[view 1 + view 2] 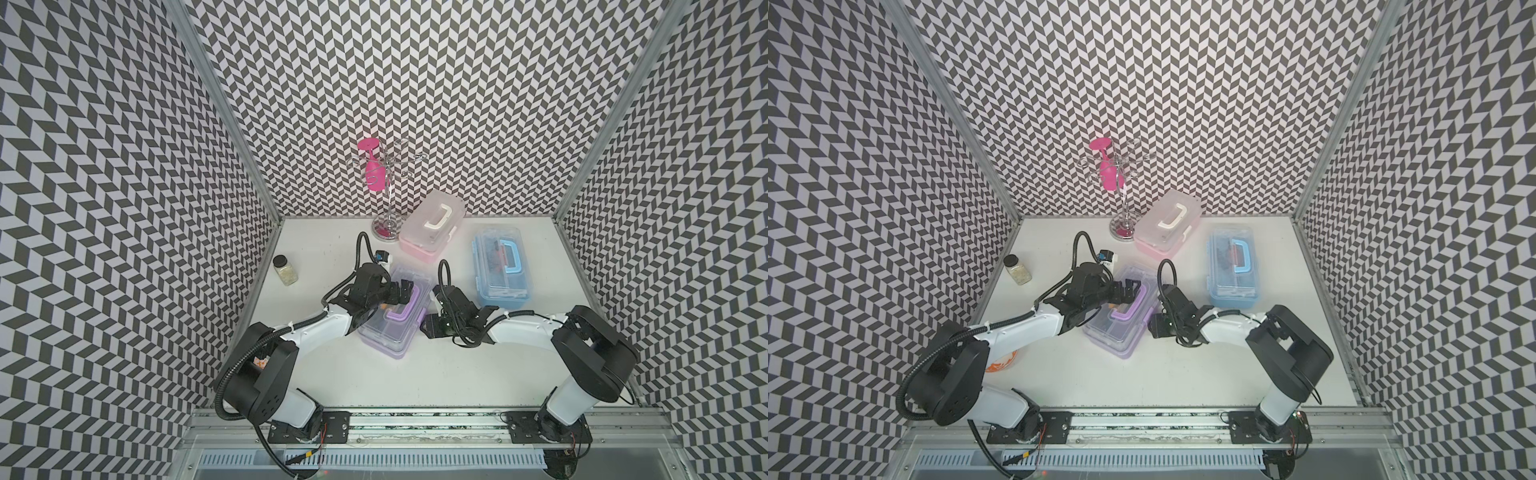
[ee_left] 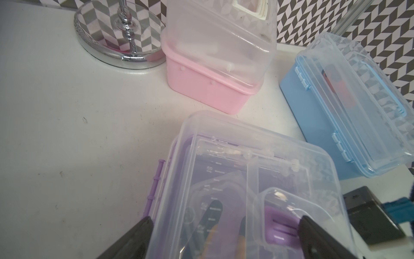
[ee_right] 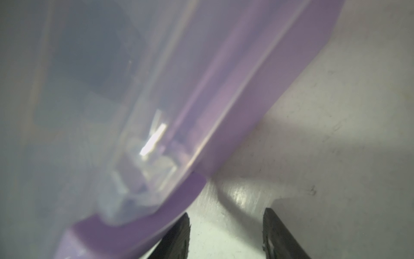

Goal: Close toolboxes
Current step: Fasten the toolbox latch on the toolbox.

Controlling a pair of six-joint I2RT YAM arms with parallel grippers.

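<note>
Purple box (image 1: 386, 337), pink box (image 1: 428, 233), blue box (image 1: 495, 284): lids dwn.

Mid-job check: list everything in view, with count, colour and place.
white table: 1, white, under everything
purple-based clear-lidded plastic toolbox: 1, purple, table centre
pink-based clear-lidded plastic toolbox: 1, pink, back of table
light blue clear-lidded plastic toolbox: 1, blue, right of centre
small glass jar with black cap: 1, clear, left table edge
chrome wire glass rack: 1, silver, back centre
pink wine glass: 1, pink, hanging inverted on rack
small white-and-blue camera mount: 1, on left gripper
left gripper: 1, black, open over purple lid
right gripper: 1, black, open, empty, beside purple base
</note>
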